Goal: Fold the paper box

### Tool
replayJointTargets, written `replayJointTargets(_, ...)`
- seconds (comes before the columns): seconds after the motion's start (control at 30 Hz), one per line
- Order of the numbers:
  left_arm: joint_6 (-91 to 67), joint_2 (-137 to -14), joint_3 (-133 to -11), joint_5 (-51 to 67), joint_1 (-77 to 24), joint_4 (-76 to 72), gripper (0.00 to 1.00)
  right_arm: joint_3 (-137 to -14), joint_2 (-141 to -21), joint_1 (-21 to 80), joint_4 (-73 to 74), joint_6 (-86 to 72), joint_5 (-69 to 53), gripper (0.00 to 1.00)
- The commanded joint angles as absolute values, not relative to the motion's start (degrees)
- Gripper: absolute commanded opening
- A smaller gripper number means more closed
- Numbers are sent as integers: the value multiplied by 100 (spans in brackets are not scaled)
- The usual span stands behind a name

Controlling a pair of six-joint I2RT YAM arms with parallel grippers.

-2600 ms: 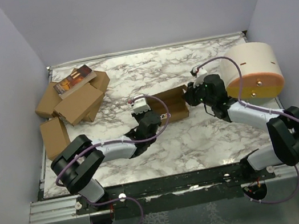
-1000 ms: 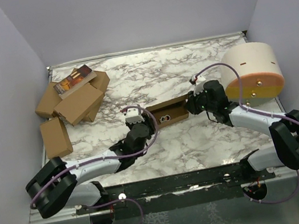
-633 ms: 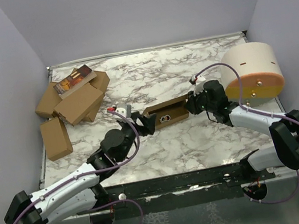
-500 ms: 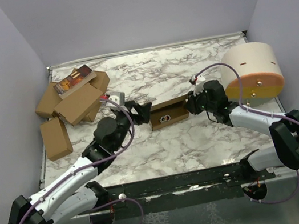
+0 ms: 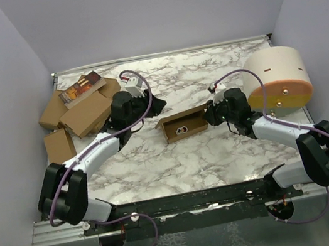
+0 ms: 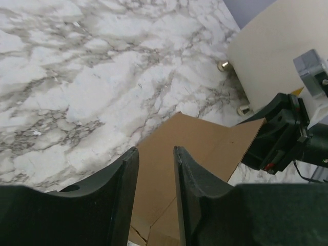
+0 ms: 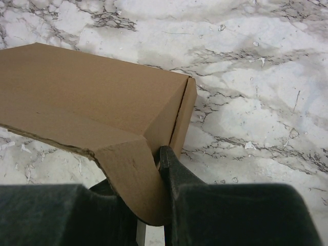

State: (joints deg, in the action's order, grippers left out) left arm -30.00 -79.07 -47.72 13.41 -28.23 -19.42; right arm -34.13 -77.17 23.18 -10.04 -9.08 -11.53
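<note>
The paper box [image 5: 183, 125] is a brown oblong carton lying open-topped at mid-table, also seen in the left wrist view [image 6: 200, 143] and the right wrist view [image 7: 92, 97]. My right gripper [image 5: 212, 114] is shut on a flap at its right end; the flap curls between the fingers [image 7: 174, 169], around the gripper's tip [image 7: 154, 159]. My left gripper [image 5: 156, 106] hovers behind the box's left end, apart from it. Its jaws [image 6: 156, 149] stand a little apart with nothing between them; the box shows through the gap.
A heap of brown cartons [image 5: 80, 112] with a book [image 5: 82, 88] on top sits far left, one more carton [image 5: 59, 150] in front of it. A large white cylinder with an orange rim [image 5: 277, 77] lies at the right. Walls close three sides.
My left arm has drawn away from the box's left end, swinging left and back toward the heap. Its jaws widened, then narrowed again. The right gripper and the box have moved down and a little toward the front.
</note>
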Motion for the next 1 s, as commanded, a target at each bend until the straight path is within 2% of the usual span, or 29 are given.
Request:
replayJointTargets(0.0, -3123, -8470, -5036, 2558, -2804, -2210, 34, -3390, -7664, 2328, -926, -793, -1220, 15)
replayJointTargets(0.13, -3146, -8834, -5000, 2950, -2804, -2331, 30, -3394, -7664, 2329, -930, -743, -1237, 16)
replayJointTargets(0.53, -3400, -9231, -4366, 3244, -2804, -2875, 27, -3512, -7453, 2329, -688, -23, -1302, 23)
replayJointTargets(0.63, -3420, -9267, -4255, 3181, -2804, -2977, 27, -3572, -7373, 2319, -550, 244, -1288, 27)
replayJointTargets(0.77, -3420, -9337, -4161, 3121, -2804, -3047, 27, -3691, -7280, 2286, -208, 612, -1219, 38)
replayJointTargets(0.97, -3430, -9438, -4120, 3094, -2804, -3127, 26, -3738, -7031, 2145, 234, 1199, -1284, 48)
